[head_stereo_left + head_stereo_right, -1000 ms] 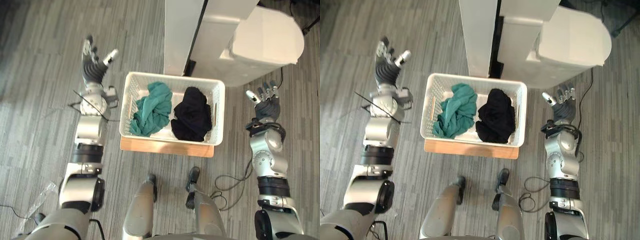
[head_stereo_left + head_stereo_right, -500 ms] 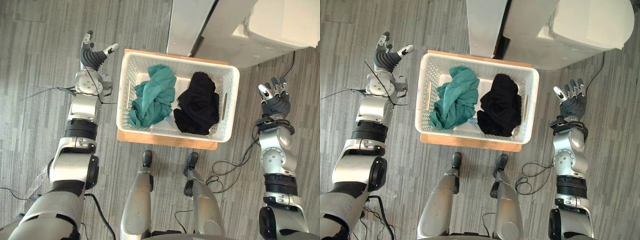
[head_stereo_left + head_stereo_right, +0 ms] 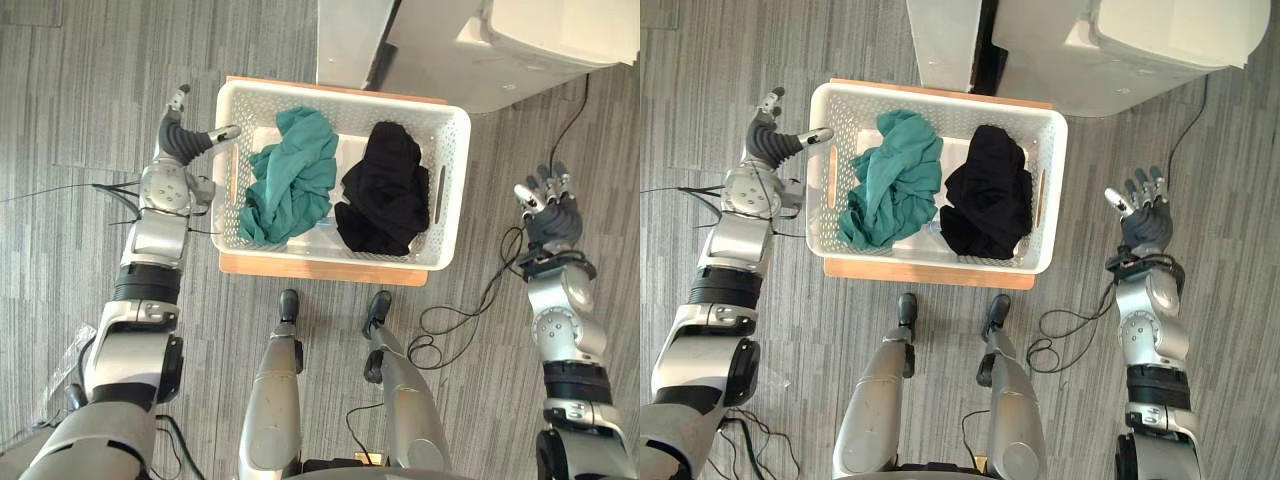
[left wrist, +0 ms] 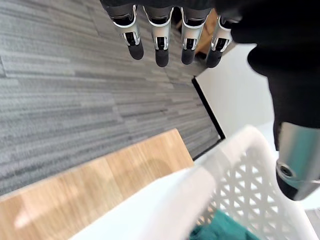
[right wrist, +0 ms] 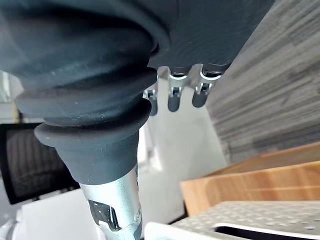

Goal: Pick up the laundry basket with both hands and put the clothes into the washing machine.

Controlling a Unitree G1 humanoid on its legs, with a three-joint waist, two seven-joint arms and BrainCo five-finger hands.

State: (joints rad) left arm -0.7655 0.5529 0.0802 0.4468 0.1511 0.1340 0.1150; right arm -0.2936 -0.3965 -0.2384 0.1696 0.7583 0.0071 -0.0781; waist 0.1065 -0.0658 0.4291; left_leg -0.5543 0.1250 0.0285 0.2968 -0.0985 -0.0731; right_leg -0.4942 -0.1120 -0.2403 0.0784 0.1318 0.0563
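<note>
The white washing machine (image 3: 500, 50) stands at upper right. Just below it, the laundry basket (image 3: 330, 257) sits centre frame on a wooden board (image 3: 320, 271), holding green clothes (image 3: 290, 175) and black clothes (image 3: 385, 195). The left hand (image 3: 183, 141), straight-fingered and empty, has its thumb by the basket's left rim. The right hand (image 3: 550, 212) is spread and empty at far right.

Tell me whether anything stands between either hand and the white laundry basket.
Nothing visible. The left hand, open, is at the left rim of the white perforated laundry basket; the right hand, open, stands apart with only grey floor between.
</note>
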